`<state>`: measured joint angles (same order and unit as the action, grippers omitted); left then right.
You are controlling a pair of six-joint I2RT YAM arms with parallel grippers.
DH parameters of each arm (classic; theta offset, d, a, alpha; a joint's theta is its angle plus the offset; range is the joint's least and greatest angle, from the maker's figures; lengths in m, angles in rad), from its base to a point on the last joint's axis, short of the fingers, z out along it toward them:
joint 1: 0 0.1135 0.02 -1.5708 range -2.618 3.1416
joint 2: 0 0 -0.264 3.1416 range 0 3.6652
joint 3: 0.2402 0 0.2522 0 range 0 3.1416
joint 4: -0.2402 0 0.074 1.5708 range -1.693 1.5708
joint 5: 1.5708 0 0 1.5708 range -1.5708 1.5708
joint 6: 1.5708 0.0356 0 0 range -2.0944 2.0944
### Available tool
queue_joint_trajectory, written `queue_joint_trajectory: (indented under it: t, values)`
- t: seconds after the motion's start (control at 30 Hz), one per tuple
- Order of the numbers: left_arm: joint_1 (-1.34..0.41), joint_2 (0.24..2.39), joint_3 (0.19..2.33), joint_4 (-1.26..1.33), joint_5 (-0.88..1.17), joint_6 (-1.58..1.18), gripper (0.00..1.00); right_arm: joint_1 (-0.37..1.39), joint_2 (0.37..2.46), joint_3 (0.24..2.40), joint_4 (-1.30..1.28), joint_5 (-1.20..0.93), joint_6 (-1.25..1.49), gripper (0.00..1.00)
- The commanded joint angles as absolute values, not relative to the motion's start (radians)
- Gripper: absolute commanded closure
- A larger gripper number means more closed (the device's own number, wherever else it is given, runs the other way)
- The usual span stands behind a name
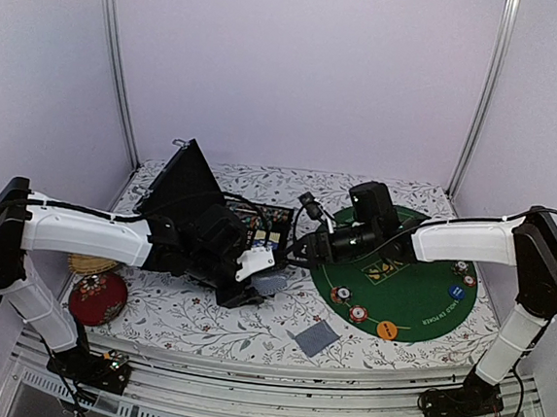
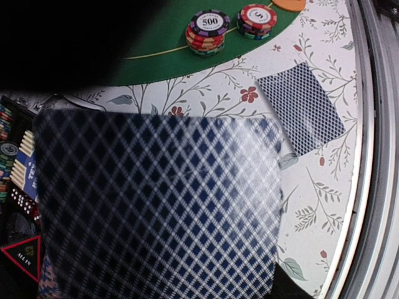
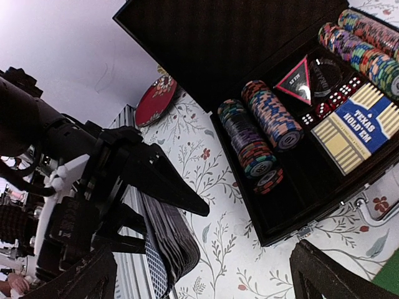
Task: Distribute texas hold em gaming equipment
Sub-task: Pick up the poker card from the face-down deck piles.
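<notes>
One grey-blue-backed card (image 1: 316, 337) lies flat and face down on the floral surface (image 1: 200, 324) near its front edge, just off the rim of the green mat (image 1: 416, 304). Far to the left, at about the same depth, sits a red round dish (image 1: 97, 298). On the near arc of the mat an orange disc (image 1: 386, 328) rests beside two short chip stacks (image 1: 358, 313), which stand close together but not touching. Further right on the felt is a blue disc (image 1: 457, 290), with a couple of loose chips (image 1: 466, 276) just behind it. Past these, mid-surface, the left fingers (image 3: 165, 180) are clamped on a thick deck (image 2: 162, 205) of the same patterned cards, held at the near corner of the black case (image 1: 187, 191). The right fingers (image 3: 324, 274) stand wide apart with nothing between them, pointing at the deck from the mat side. Farthest back, the case is open with its lid raised, and it holds rows of chips (image 3: 271, 115), red dice (image 3: 336, 99) and a blue-and-yellow box (image 3: 361, 128) printed Texas Hold'em.
</notes>
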<state>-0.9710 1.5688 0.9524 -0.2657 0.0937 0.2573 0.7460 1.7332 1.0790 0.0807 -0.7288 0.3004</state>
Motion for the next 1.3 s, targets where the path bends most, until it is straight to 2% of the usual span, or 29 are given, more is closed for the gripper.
queue_joint_trajectory:
  t: [0.0,0.5,0.7,0.87,1.03,1.27]
  values:
    - [-0.96,1.545,0.984,-0.242,0.097,0.254,0.48,0.766,1.778,1.074,0.166,-0.789,0.332,0.01]
    - [-0.959,1.542,0.993,-0.226,0.102,0.258,0.48,0.812,1.872,1.111,0.181,-0.772,0.313,0.04]
    - [-0.959,1.539,0.989,-0.236,0.099,0.261,0.48,0.811,1.832,1.111,0.103,-0.709,0.269,0.15]
    - [-0.959,1.549,0.989,-0.24,0.097,0.26,0.48,0.799,1.811,1.124,0.009,-0.675,0.235,0.28]
    - [-0.959,1.549,0.988,-0.244,0.097,0.261,0.48,0.797,1.779,1.128,-0.035,-0.661,0.209,0.32]
    - [-0.959,1.554,0.988,-0.245,0.095,0.262,0.48,0.796,1.742,1.147,-0.104,-0.646,0.178,0.42]
